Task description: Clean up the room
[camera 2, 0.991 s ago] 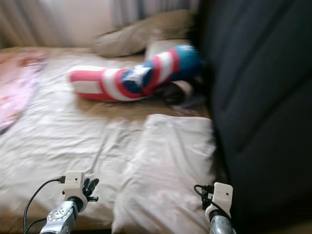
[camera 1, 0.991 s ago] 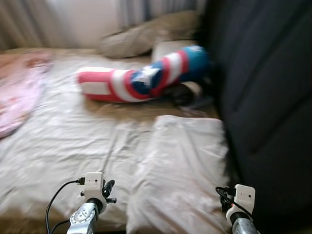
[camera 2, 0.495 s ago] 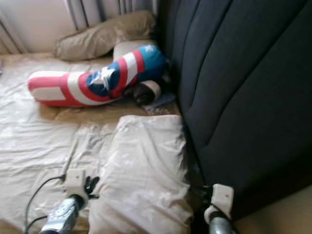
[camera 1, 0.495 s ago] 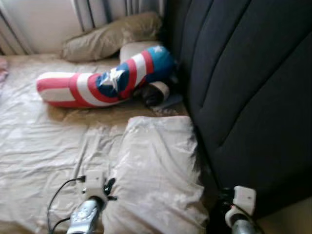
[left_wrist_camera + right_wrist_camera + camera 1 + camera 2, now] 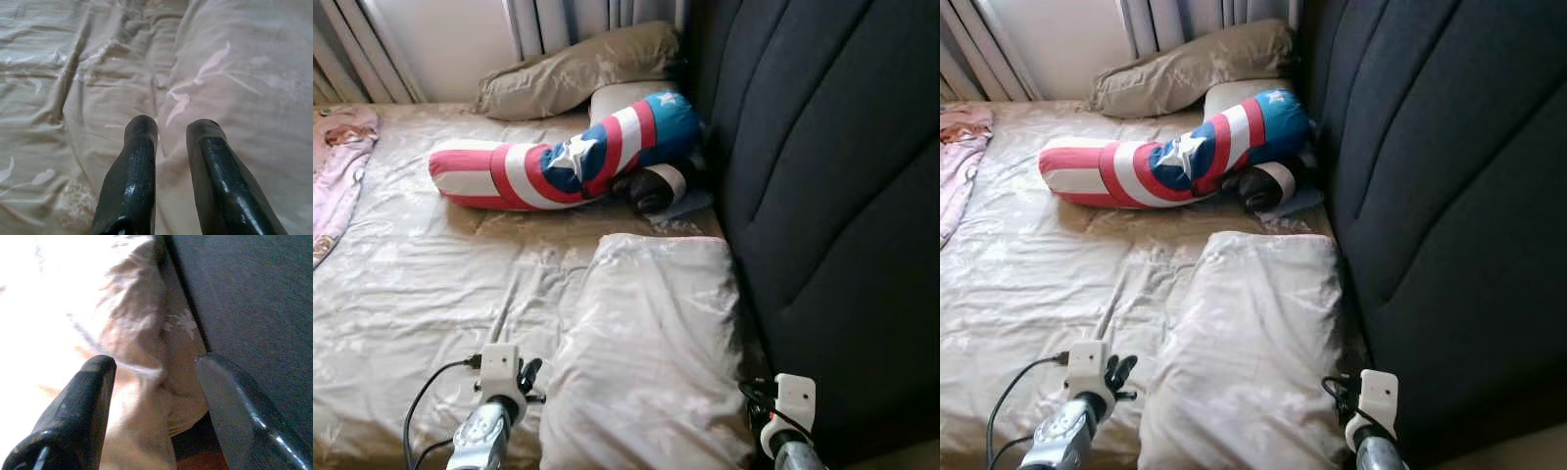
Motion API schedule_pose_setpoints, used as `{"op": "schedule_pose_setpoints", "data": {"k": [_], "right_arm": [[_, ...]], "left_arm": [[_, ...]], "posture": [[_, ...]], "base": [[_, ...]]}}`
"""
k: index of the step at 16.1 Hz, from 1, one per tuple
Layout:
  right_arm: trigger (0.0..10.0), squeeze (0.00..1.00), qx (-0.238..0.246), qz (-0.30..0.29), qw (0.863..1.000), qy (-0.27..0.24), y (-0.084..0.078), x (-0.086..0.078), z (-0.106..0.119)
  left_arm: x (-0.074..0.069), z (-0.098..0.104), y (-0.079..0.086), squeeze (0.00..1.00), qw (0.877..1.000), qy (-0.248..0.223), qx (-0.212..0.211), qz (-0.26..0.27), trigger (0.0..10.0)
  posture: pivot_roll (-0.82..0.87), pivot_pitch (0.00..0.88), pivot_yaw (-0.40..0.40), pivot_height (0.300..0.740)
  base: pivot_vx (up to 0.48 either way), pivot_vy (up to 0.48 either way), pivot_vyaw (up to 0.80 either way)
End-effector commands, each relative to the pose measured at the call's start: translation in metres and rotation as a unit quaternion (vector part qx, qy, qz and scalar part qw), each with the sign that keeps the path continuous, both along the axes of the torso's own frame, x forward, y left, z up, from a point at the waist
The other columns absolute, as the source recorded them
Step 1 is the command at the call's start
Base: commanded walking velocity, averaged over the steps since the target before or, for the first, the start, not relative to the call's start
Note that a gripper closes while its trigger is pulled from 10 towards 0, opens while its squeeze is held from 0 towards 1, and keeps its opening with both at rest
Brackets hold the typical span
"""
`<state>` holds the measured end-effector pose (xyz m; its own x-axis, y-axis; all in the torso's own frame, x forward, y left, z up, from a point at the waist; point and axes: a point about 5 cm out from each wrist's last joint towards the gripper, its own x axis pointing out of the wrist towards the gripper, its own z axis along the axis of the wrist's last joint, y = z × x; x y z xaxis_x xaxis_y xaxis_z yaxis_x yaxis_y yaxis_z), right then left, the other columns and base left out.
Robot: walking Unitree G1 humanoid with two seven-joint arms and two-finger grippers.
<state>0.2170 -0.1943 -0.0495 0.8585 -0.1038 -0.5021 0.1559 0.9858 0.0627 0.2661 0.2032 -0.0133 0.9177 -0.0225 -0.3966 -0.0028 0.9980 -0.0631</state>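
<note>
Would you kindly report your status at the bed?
Both claws, left and right, open, empty, above near pillow. Star-striped bolster lies beyond. Dark headboard close on right.

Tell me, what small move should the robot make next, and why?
Probably lower both arms onto the near pillow. The left gripper and the right gripper are open and empty at its near corners, one on each side, so it seems the closest thing to pick up. The right one is close to the dark headboard.

Head stereo pair looking down on bed [image 5: 431,294], wrist cameras close above shared beige pillow [image 5: 651,343]
</note>
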Motion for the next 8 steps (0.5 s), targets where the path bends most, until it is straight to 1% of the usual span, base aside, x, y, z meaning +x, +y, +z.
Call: {"op": "schedule_pose_setpoints", "data": {"k": [1,4,7,8], "right_arm": [[10.0,0.00,0.003,0.007,1.000,0.000,0.004,0.001,0.000],[10.0,0.00,0.007,-0.003,1.000,0.005,0.001,0.001,0.000],[10.0,0.00,0.001,-0.015,1.000,0.006,0.000,0.008,0.003],[10.0,0.00,-0.001,-0.016,1.000,0.006,-0.001,0.008,0.003]], "left_arm": [[-0.006,-0.004,0.005,0.00,1.000,0.011,0.004,0.004,10.0],[-0.003,-0.002,0.003,0.00,1.000,0.004,0.002,0.000,10.0],[0.005,0.008,0.005,0.00,1.000,-0.020,0.005,-0.008,10.0],[0.005,0.008,0.005,0.00,1.000,-0.021,0.005,-0.009,10.0]], "posture": [[-0.03,0.078,-0.029,0.740],[-0.03,0.082,-0.028,0.740],[-0.01,0.099,-0.010,0.740],[-0.01,0.099,-0.010,0.740]], "base": [[0.000,0.000,0.51],[0.000,0.000,0.00],[0.000,0.000,0.00],[0.000,0.000,0.00]]}}
